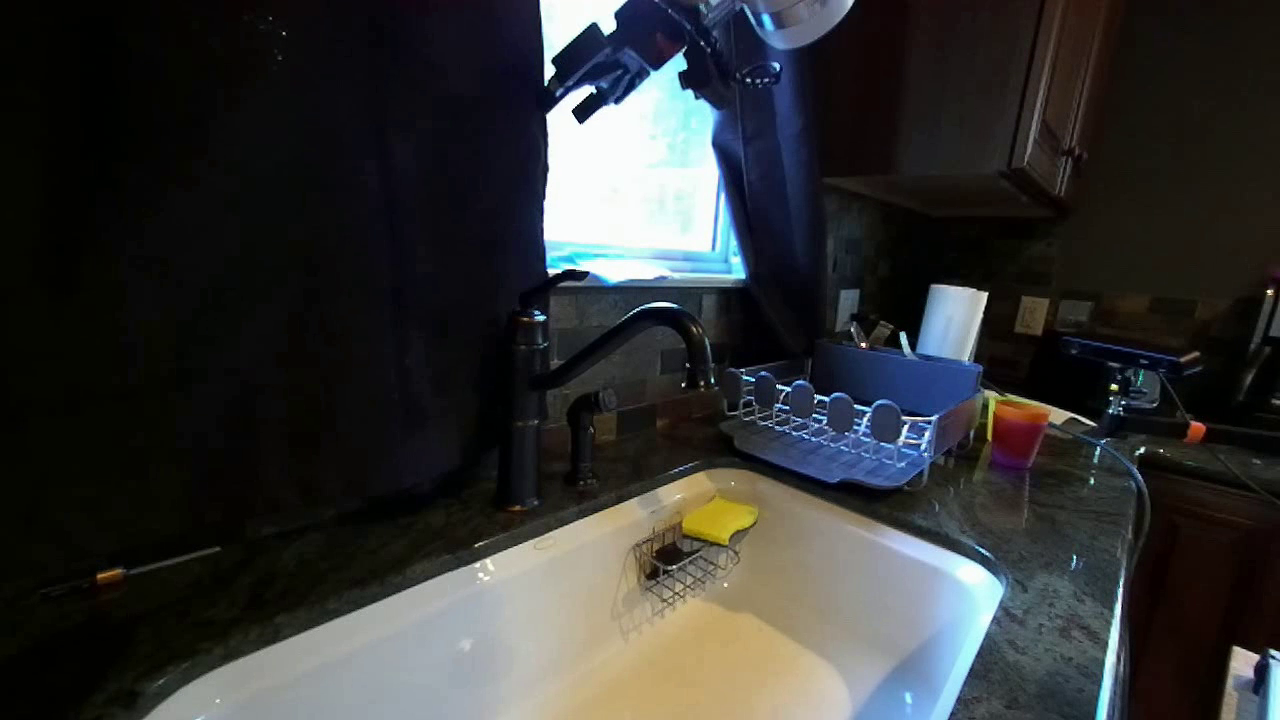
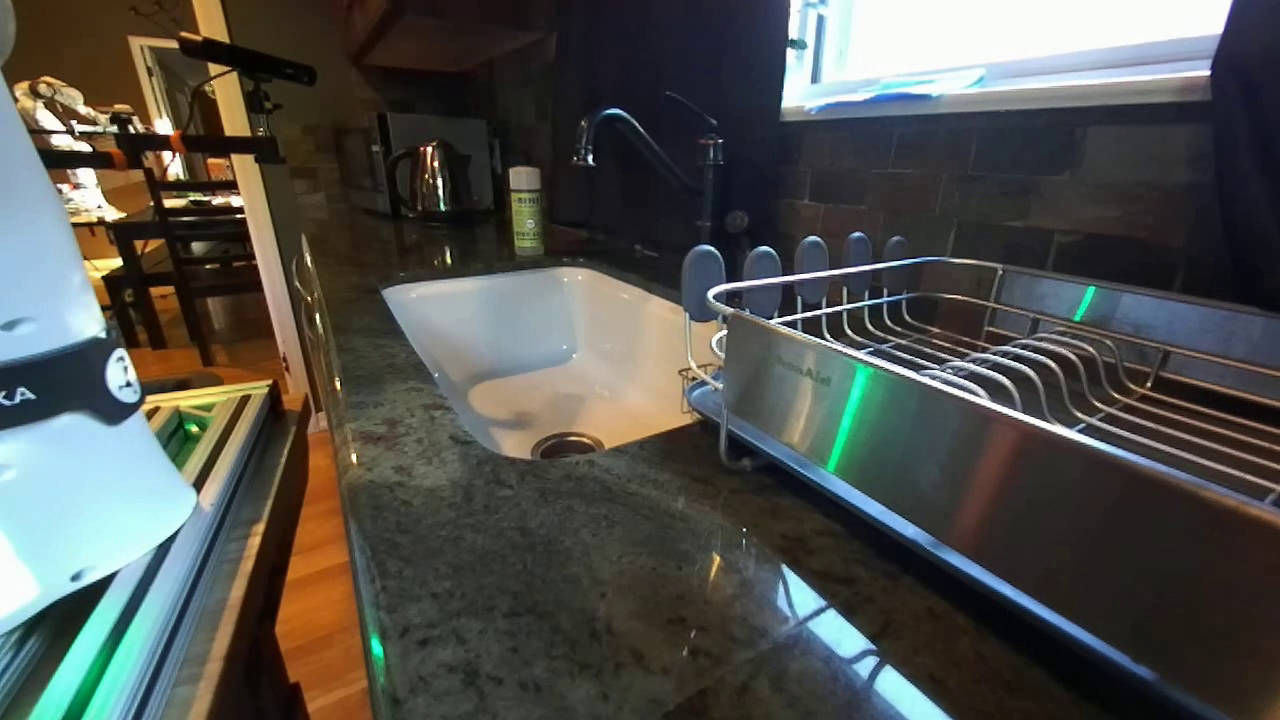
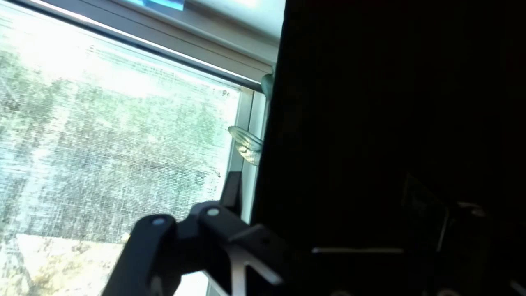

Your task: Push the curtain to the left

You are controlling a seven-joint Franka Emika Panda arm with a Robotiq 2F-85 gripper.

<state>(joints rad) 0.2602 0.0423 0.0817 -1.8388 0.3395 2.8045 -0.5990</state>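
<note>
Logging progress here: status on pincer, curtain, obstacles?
Pincer open, at edge of dark curtain, contact unclear. Curtain hanging left of bright window in an exterior view. Faucet lower; nothing seen blocking.

Dim kitchen, glaring daylight at the window [image 2: 1010, 35].
Stone-tile backsplash [image 2: 985, 165] rises behind the back edge of the granite bench [image 2: 560, 570]; past its front edge show orange-brown floorboards [image 2: 318, 590] and, farther off, a dark slatted chair [image 2: 210, 277].

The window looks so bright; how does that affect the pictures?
In both exterior views, the window glares nearly white; in the wrist view, hazy greens show through, but the curtain is almost solid black; in an exterior view, bright reflections streak the countertop.
</note>
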